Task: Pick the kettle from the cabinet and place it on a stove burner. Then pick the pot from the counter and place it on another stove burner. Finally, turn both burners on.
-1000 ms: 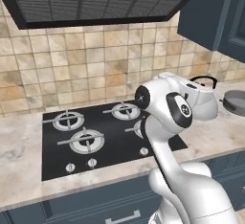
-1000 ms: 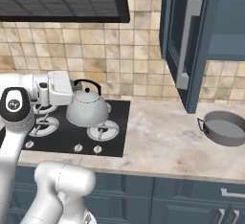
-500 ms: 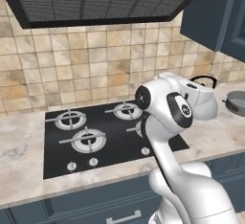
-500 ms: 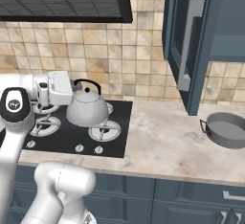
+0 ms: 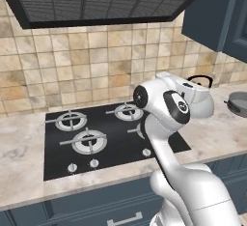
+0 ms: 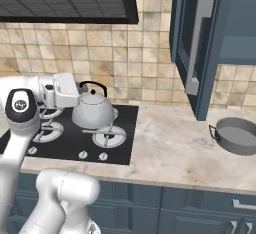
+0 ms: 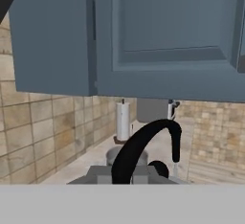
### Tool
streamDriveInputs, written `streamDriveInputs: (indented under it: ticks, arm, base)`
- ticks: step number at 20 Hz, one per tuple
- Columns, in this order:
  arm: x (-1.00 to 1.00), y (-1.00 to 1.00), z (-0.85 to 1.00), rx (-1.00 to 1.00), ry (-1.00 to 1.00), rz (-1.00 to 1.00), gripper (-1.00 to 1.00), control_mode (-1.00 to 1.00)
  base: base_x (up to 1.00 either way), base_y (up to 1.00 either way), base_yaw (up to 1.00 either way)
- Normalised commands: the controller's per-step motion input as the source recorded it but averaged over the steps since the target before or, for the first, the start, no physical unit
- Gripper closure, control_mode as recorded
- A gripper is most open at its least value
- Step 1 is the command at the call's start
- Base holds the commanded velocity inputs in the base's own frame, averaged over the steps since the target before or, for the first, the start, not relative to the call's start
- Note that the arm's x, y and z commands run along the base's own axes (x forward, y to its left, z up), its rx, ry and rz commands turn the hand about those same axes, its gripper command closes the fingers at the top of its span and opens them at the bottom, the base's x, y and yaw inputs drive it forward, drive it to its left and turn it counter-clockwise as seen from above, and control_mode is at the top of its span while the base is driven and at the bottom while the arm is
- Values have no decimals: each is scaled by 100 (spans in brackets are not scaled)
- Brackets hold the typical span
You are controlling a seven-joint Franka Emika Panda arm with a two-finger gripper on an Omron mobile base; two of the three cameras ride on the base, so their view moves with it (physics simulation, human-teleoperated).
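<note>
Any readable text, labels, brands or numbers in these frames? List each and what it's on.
None readable in any view.
kettle: plain silver-grey body, no brand or marking.
pot: plain grey, no label.
cooktop: black glass; its knobs carry no legible marks or numbers.
cabinet door: plain slate-blue with a bar handle, no sign.
range hood: dark slats, no badge.

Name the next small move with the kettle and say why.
Probably lower the kettle onto the burner beneath it, then open the jaws. The jaws are shut on its black handle, and in the right base view it appears to hang over the black cooktop, while the pot waits on the counter.
</note>
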Motion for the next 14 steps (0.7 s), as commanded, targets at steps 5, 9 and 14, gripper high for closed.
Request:
streamDriveInputs:
  ticks: [5, 9, 14]
  arm:
    - [3, 1, -24, 0, 0, 0, 100, -100]
    - [31, 11, -33, 0, 0, 0, 100, -100]
    - [65, 21, -33, 0, 1, 0, 100, -100]
  base:
    - [0, 0, 0]
    - [0, 0, 0]
    - [0, 0, 0]
